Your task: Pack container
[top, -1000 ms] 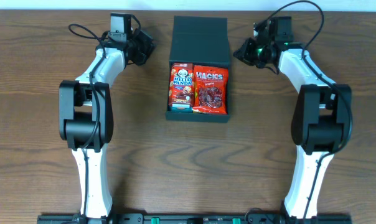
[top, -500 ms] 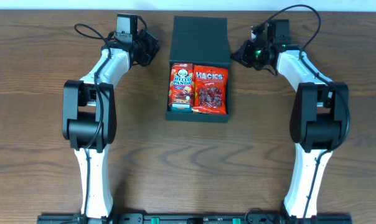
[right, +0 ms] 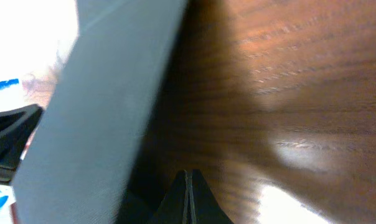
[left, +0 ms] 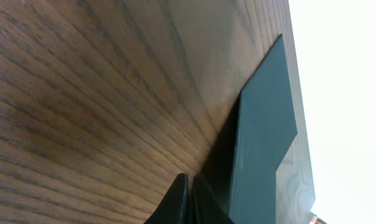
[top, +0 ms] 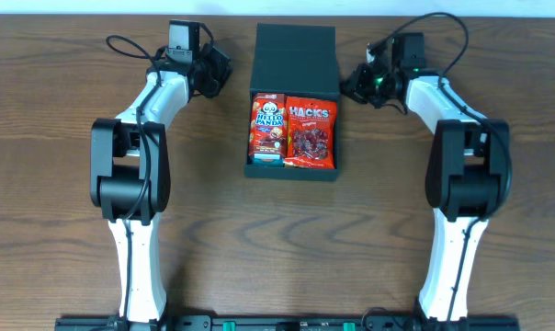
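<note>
sitting in the middle of the table (top: 57,138), the container (top: 291,173) has its lid (top: 294,51) flipped back, with a hello panda box (top: 268,129) and a hacks bag (top: 311,133) inside – the left gripper (left: 189,200) and right gripper (right: 187,194) are beside the lid, one each side, both pinched closed

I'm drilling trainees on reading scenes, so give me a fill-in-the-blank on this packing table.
The lid of the container is ____. It holds ____ snack packs. The Hello Panda box lies on the ____ arm's side of the Hacks bag. The left tool and right tool are both ____, holding nothing.
Missing words: open; two; left; shut.
</note>
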### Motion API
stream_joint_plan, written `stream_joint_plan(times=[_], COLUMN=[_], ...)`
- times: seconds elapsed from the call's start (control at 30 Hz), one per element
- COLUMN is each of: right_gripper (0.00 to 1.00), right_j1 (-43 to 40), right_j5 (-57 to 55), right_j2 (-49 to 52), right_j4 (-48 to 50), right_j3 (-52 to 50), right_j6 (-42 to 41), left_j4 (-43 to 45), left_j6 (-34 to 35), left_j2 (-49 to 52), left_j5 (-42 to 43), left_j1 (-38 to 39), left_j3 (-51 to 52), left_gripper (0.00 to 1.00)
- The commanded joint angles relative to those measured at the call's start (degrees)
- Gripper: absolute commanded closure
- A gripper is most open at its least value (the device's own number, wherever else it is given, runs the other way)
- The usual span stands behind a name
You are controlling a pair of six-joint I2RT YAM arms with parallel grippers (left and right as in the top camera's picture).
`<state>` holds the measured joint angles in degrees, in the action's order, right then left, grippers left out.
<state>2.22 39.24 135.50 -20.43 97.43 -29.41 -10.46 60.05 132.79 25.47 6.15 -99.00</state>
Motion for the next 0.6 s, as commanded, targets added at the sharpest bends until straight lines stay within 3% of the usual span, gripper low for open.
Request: stream_joint_plan(times=[0.0, 0.57], right_gripper=[0.98, 0.99], right_j1=[0.44, 0.37], right_j5=[2.97, 13.79], right_j2=[1.86, 1.92], right_j4=[1.64, 16.61], right_j3=[0.02, 0.02], right_j6=[-1.9, -4.61], left_j4=[-0.24, -0.26], left_j6=[0.22, -0.07], left_j2=[1.46, 1.46], left_j5=[-0.35, -0.35], left_j1=[-0.24, -0.61], left_j3=[-0.52, -0.52], left_gripper=[0.94, 0.94])
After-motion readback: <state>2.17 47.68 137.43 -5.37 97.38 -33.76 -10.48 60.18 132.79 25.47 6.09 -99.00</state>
